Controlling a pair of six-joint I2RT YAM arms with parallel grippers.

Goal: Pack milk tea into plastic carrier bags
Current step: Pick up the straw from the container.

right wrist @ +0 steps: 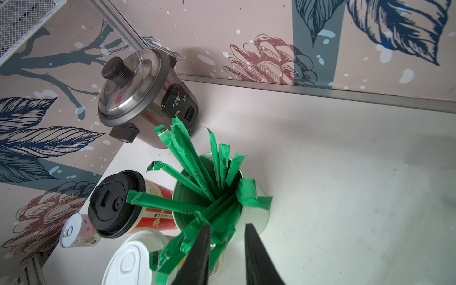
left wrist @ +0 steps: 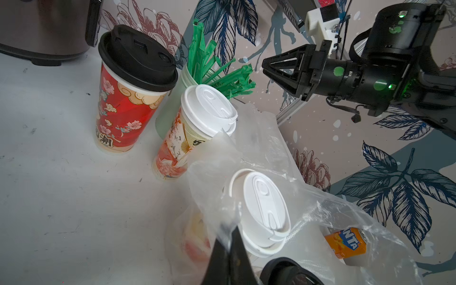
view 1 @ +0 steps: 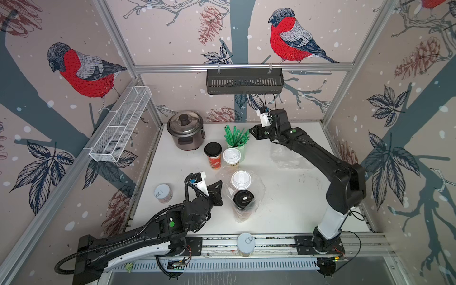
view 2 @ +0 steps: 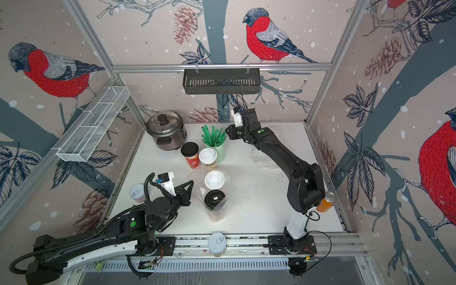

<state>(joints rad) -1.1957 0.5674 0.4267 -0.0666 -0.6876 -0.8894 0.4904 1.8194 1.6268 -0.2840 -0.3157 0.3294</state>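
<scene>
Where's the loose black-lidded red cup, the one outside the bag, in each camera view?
In a top view: black-lidded red cup close beside the cooker.
In a top view: same place.
Left wrist: next to the cooker's base.
Right wrist: partly behind the green straws.
Shared landmark: the green straws, beside it everywhere.

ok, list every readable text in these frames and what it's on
"NTA": on the orange can, seen through the plastic carrier bag; first letters hidden.
"潮": low on the red milk tea cup with the black lid; the neighbouring character is cut off.
Unreadable, too small or blurred: print on the cream milk tea cup, the green straws, the rice cooker panel.
</scene>
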